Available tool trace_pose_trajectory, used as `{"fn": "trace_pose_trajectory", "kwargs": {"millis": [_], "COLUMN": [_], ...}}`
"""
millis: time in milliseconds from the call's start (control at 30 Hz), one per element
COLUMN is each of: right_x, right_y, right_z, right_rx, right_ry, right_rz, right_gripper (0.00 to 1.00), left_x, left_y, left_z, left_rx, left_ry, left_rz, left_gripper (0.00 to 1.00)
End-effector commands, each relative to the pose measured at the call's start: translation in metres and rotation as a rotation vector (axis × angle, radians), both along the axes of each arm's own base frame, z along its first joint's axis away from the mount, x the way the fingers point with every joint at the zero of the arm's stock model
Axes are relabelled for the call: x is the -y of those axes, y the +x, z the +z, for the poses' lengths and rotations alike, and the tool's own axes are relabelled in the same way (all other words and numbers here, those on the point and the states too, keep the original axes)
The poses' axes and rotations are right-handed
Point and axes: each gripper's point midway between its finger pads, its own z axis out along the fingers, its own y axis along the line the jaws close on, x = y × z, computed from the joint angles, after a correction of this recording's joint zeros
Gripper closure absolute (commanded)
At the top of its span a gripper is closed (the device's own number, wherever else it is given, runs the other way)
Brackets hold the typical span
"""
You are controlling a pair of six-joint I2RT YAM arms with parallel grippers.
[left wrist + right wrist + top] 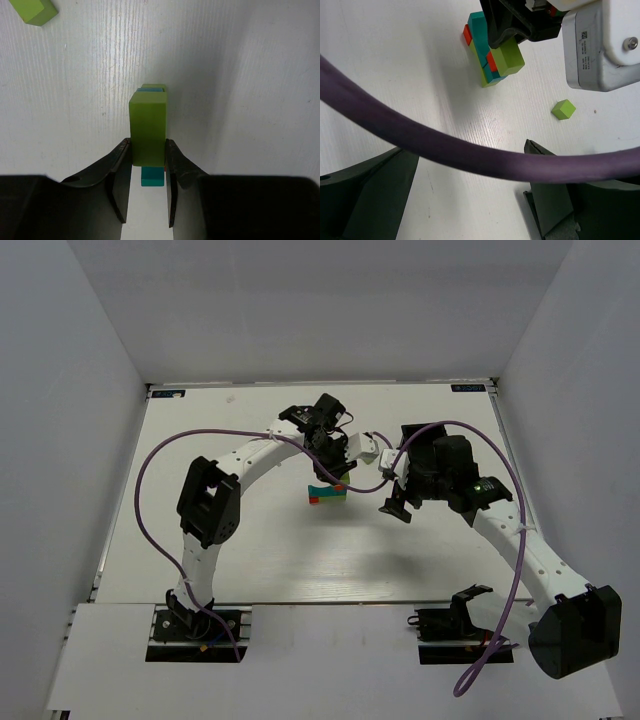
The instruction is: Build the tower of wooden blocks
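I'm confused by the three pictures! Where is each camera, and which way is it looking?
Top: high behind the robot, looking down on the table; left arm and right arm show whole.
Left wrist: on the left arm, looking down past the left hand at its lime block.
Right wrist: on the right arm, facing the tower; right hand fingers and purple cable show.
Both wrist views share a loose lime cube.

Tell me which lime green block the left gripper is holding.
The long lime block clamped in the left gripper at the tower; the small lime cube lies loose, apart.
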Motion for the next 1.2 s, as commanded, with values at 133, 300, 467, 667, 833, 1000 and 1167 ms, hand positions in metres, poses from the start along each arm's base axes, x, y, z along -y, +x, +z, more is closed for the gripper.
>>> {"fn": "trace_pose_trajectory", "kwargs": {"millis": [133, 300, 467, 667, 833, 1000, 1167], "right_x": [-0.0018, -0.0015, -0.0017, -0.0012, -0.0007, -0.001, -0.0014], "right_y": [-0.005, -0.0049, -0.0045, -0.0046, -0.0044, -0.0045, -0.0045], "right_z": [-0.0054, -0.0061, -0.0064, -0.0062, -0.0067, -0.007, -0.0078], "right_rx": [-0.028, -0.029, -0.031, -0.032, -0.036, -0.035, -0.036], "right_ry": [0.007, 0.004, 0.003, 0.004, 0.004, 0.001, -0.001], "right_rz": [0.019, 0.019, 0.019, 0.017, 0.017, 0.016, 0.019], "right_gripper": [0.1, 0.1, 0.1, 0.1, 0.1, 0.1, 0.1], "left_x": [0.0065, 0.0052, 0.0041, 0.0029, 0.005, 0.005, 0.0038], "left_y": [0.002, 0.0004, 0.0015, 0.0023, 0.0003, 0.0003, 0.0014], "left_z": [0.0144, 0.0155, 0.0151, 0.0166, 0.0163, 0.0163, 0.0202], "left_rx": [0.023, 0.023, 0.028, 0.035, 0.041, 0.041, 0.053], "left_ry": [-0.029, -0.029, -0.022, -0.022, -0.016, -0.016, -0.015], "left_rz": [-0.011, -0.011, -0.007, 0.004, -0.001, -0.001, 0.003], "left_gripper": [0.86, 0.83, 0.77, 0.69, 0.63, 0.58, 0.53]}}
